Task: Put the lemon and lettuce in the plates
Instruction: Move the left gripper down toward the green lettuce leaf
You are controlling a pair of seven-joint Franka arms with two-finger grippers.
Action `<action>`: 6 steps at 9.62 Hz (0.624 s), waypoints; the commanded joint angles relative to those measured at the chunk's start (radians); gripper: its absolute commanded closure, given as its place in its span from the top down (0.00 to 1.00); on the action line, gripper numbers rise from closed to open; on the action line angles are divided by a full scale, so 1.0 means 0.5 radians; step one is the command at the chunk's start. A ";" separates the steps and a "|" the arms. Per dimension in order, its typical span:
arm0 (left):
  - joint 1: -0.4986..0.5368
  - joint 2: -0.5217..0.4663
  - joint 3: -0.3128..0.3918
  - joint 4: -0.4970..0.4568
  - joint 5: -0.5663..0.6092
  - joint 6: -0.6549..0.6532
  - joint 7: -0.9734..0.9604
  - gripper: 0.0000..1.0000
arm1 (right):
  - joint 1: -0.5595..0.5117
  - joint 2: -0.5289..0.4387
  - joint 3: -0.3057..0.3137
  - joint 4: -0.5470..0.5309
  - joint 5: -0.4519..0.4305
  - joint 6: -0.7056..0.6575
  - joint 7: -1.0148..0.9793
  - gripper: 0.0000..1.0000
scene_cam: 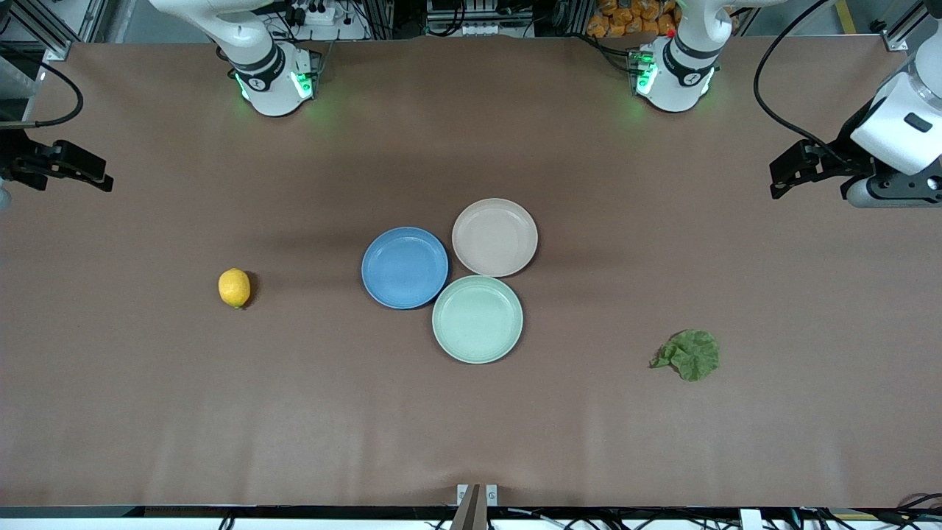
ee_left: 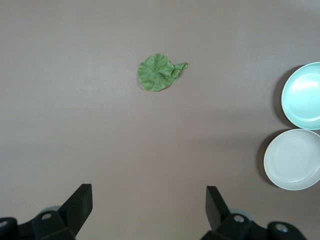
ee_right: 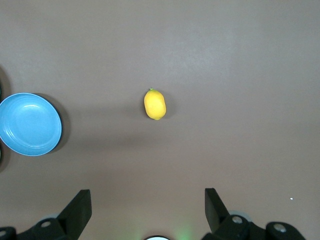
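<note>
The yellow lemon (scene_cam: 234, 287) (ee_right: 155, 104) lies on the brown table toward the right arm's end. The green ruffled lettuce (scene_cam: 690, 355) (ee_left: 157, 73) lies toward the left arm's end, nearer the front camera than the plates. At mid-table the blue plate (scene_cam: 405, 267) (ee_right: 29, 124) and the beige-pink plate (scene_cam: 494, 237) (ee_left: 292, 159) sit empty, edges almost touching. My left gripper (scene_cam: 781, 179) (ee_left: 149, 200) hangs open over bare table at its arm's end. My right gripper (scene_cam: 92, 175) (ee_right: 148, 200) hangs open over bare table at its own end. Neither holds anything.
A mint-green plate (scene_cam: 477, 319) (ee_left: 303, 95) sits empty against the other two, nearest the front camera. The arm bases (scene_cam: 276, 81) (scene_cam: 673, 77) stand along the table's edge farthest from the front camera. A small bracket (scene_cam: 476, 495) sits at the nearest edge.
</note>
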 commanded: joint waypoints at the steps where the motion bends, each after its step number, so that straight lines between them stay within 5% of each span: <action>1: 0.013 -0.010 -0.012 -0.001 0.018 -0.023 0.043 1.00 | -0.004 0.027 0.002 0.056 -0.007 -0.020 0.023 1.00; 6: -0.008 0.018 -0.012 0.002 0.018 -0.023 0.022 1.00 | -0.016 0.027 0.002 0.052 -0.007 -0.020 0.020 1.00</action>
